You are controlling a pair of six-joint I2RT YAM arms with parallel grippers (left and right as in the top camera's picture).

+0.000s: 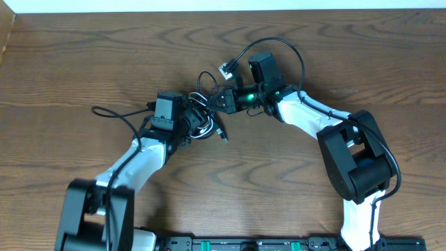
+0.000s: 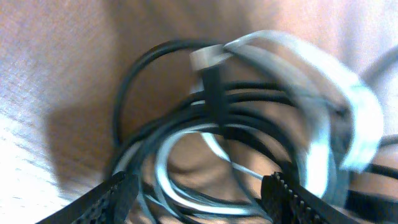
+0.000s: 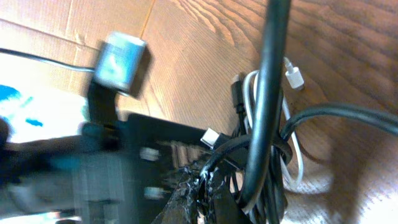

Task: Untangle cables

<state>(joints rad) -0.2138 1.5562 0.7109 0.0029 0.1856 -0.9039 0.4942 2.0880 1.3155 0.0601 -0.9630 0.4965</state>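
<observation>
Straddling the knotted cables [image 1: 204,115] at mid-tabletop [image 1: 83,63]
Left claw [image 2: 199,196] stands open over the coil; right claw [image 3: 196,190] is pinched shut on a black cable [image 3: 348,114]. Pulling now could cinch the loops tighter or drag the white cable [image 2: 351,118] along. Both wrists cover the knot from above; blur hides which strand crosses which.

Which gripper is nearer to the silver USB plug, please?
Right. The right gripper is close beside the plug, closed at the edge of the tangle. The left gripper is farther, up-left of it, open over the tangle.
</observation>
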